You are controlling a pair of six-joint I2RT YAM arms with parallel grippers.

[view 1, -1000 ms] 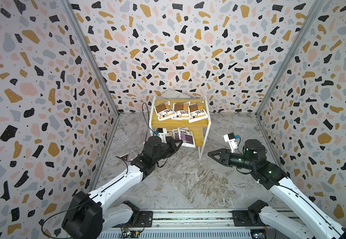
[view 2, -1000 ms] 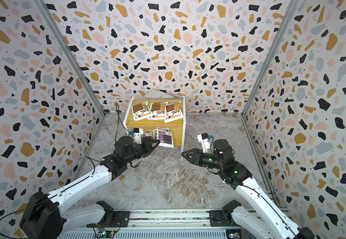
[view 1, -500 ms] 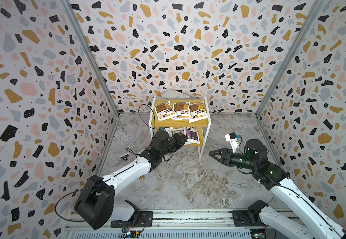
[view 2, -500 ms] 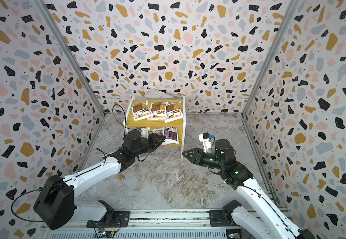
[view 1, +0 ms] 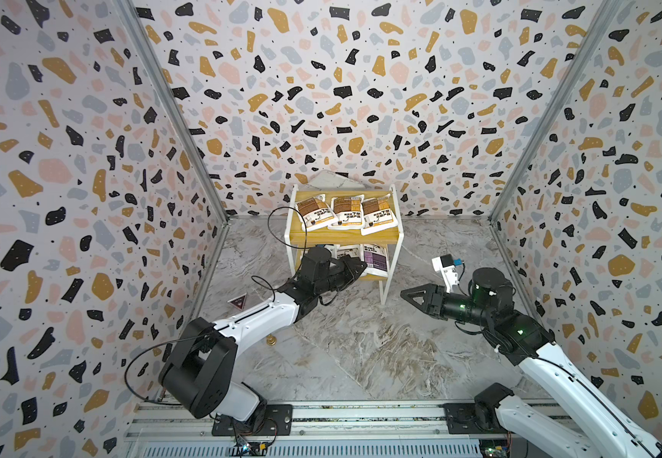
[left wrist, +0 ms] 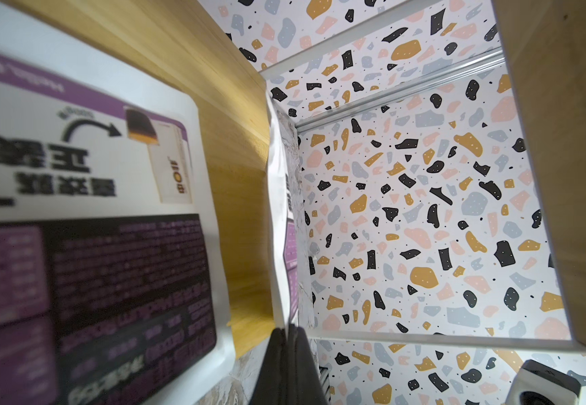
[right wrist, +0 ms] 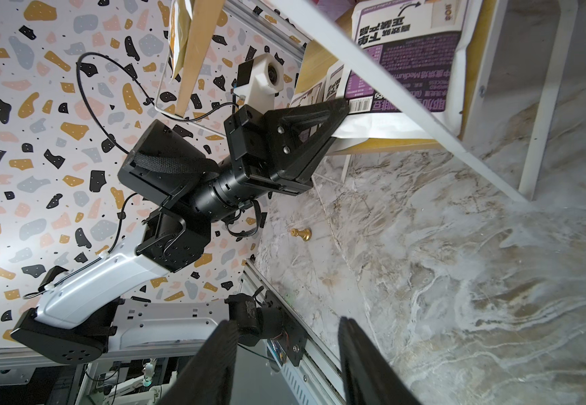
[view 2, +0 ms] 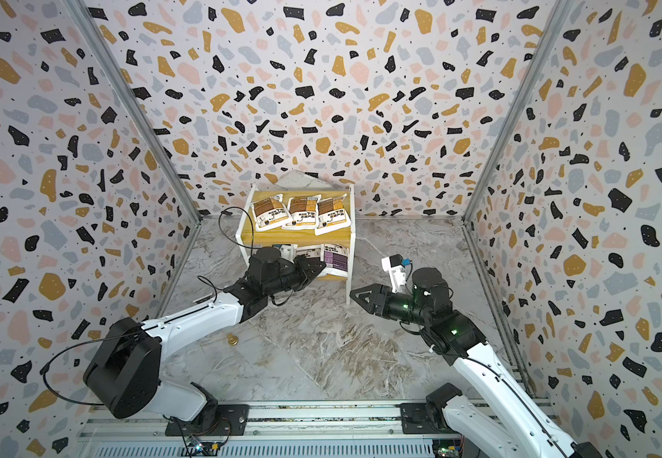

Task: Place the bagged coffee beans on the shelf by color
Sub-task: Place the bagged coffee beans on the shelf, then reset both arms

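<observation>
Left gripper (left wrist: pixel 288 333): pinching purple pouch (left wrist: pixel 279 210) by its edge.
Right gripper (right wrist: pixel 284 350): spread, empty.
Risk: once released, the pouch may overhang lower board (left wrist: pixel 238 182) and slip off.

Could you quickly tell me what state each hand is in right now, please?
Left hand: closed on a purple pouch.
Right hand: open, holding nothing.

**Left arm extended, right arm bent**

Our white-and-black left arm (view 1: pixel 258 317) stretches forward, its black parallel left gripper (view 1: pixel 355 265) pinched tight on the edge of a white purple-panelled pouch (left wrist: pixel 279 210). Our white-and-black right arm (view 1: pixel 551 357) bends inward, its black right gripper (view 1: pixel 407 294) level, jaws apart, holding nothing.
</observation>
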